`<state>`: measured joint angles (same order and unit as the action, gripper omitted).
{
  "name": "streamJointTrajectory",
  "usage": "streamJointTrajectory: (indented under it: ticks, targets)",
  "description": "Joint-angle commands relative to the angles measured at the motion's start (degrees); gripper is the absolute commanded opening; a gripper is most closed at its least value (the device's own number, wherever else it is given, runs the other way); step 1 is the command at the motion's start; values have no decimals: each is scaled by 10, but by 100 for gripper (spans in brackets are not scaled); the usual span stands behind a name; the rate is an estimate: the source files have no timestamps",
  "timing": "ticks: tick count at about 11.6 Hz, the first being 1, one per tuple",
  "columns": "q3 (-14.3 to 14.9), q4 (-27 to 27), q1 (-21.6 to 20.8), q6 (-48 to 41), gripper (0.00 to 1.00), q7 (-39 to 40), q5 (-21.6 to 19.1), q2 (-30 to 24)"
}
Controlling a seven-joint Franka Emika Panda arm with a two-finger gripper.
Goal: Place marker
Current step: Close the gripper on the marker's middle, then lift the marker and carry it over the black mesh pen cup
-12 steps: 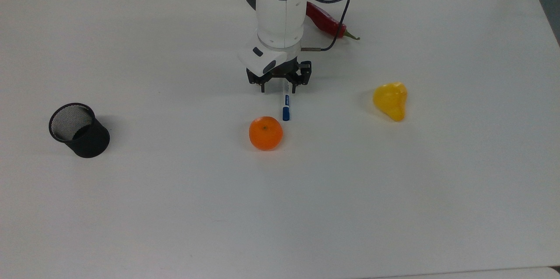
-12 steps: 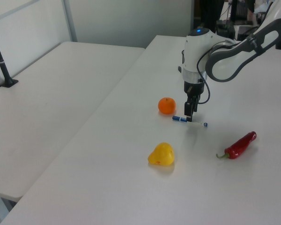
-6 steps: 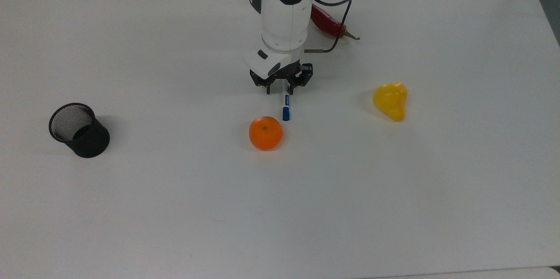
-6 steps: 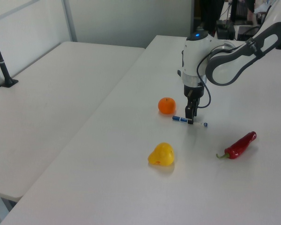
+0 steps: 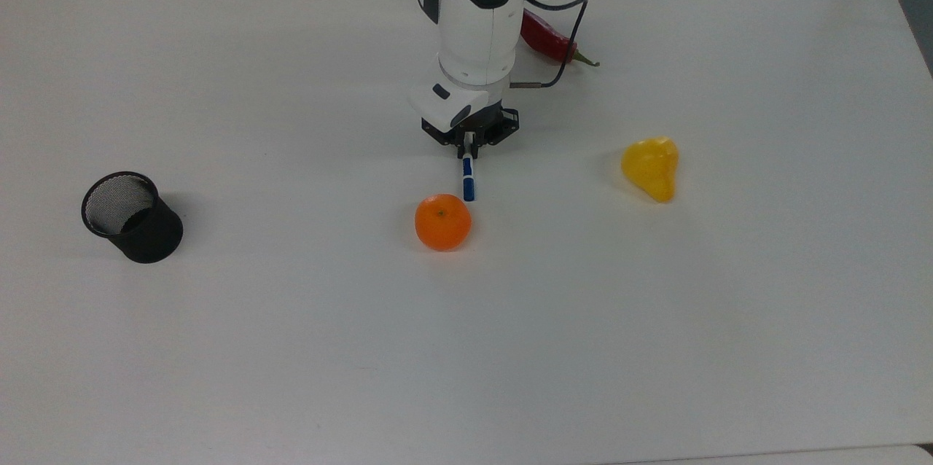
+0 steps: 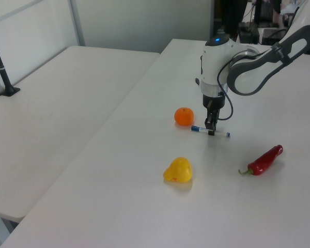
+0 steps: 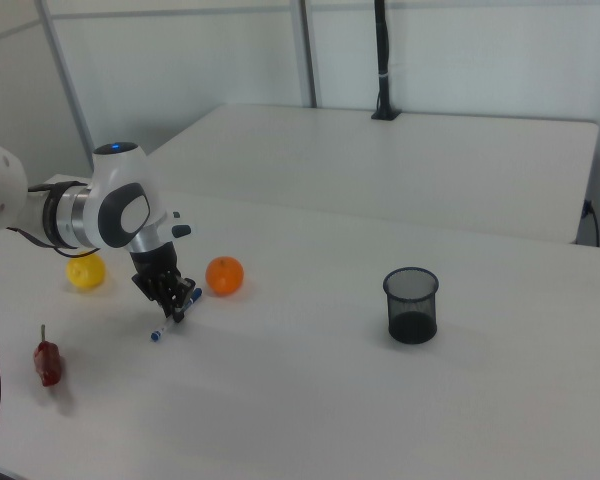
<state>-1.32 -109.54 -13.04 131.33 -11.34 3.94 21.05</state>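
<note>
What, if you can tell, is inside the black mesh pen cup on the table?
The black mesh cup stands upright with its mouth open; the inner wall that shows is bare mesh, but the near wall covers part of the floor.

Lab/office: big white tables [image 7: 500, 150], partition walls [image 7: 180, 60], robot arm [image 6: 258, 57].

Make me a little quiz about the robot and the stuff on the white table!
1. True or false: the hand is closed on the pen.
2. Which thing lies nearest the pen's blue cap in the top view? A) orange B) black mesh cup C) yellow pepper
3. Fill in: the red ___ lies on the table.

Key: 1 true; 2 A; 3 chili.
</note>
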Motion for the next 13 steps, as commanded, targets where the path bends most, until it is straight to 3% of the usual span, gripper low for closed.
streamJointTrajectory:
  ticks: [1,9,13]
  targets:
    - [3,-11,-3,4,0,-8,12,-21]
    - [12,14,34,-128,0,28,0,-159]
    - [48,80,50,-207,0,68,-58,-180]
